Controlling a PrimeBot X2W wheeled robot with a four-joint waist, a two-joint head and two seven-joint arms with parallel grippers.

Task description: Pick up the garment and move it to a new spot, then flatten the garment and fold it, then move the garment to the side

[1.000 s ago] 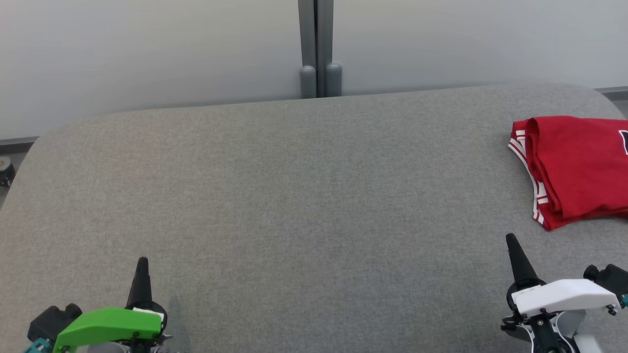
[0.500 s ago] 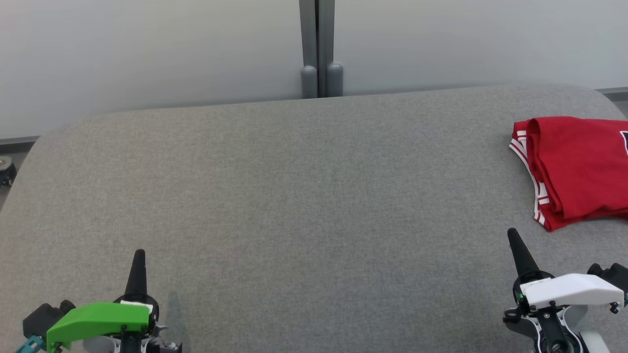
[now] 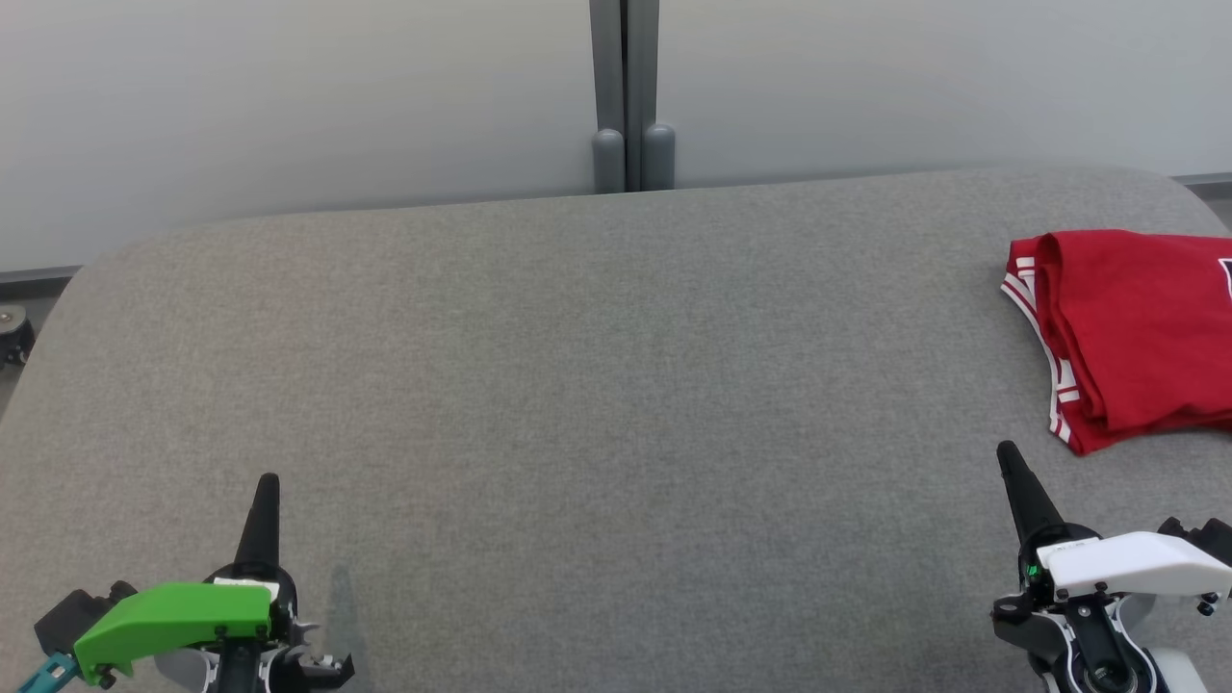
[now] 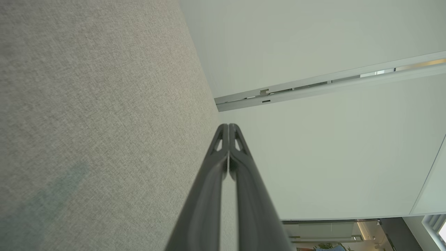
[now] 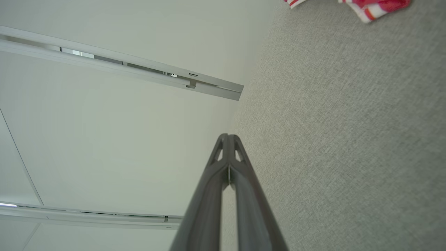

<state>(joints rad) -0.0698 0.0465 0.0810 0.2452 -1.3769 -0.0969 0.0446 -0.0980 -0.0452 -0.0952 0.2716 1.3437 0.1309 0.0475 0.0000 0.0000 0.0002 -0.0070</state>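
Note:
A red garment [image 3: 1136, 332] with white-striped trim lies folded at the far right of the grey fabric table [image 3: 597, 385], running off the head view's right edge. Its striped edge [image 5: 369, 8] shows at the top of the right wrist view. My right gripper [image 3: 1006, 450], under a white cover, is shut and empty at the lower right, just in front of the garment's near corner and apart from it. My left gripper [image 3: 269, 478], under a green cover, is shut and empty at the lower left, far from the garment. Both pairs of fingers press together [image 4: 228, 126] [image 5: 227, 136].
A pale wall with a grey vertical post [image 3: 630, 96] stands behind the table's far edge. The table's corners are rounded, and a small dark caster [image 3: 12, 327] sits on the floor past the left edge.
Both grippers have shifted slightly: the left fingertip has risen up the view, the right one a little too. The garment lies as before.

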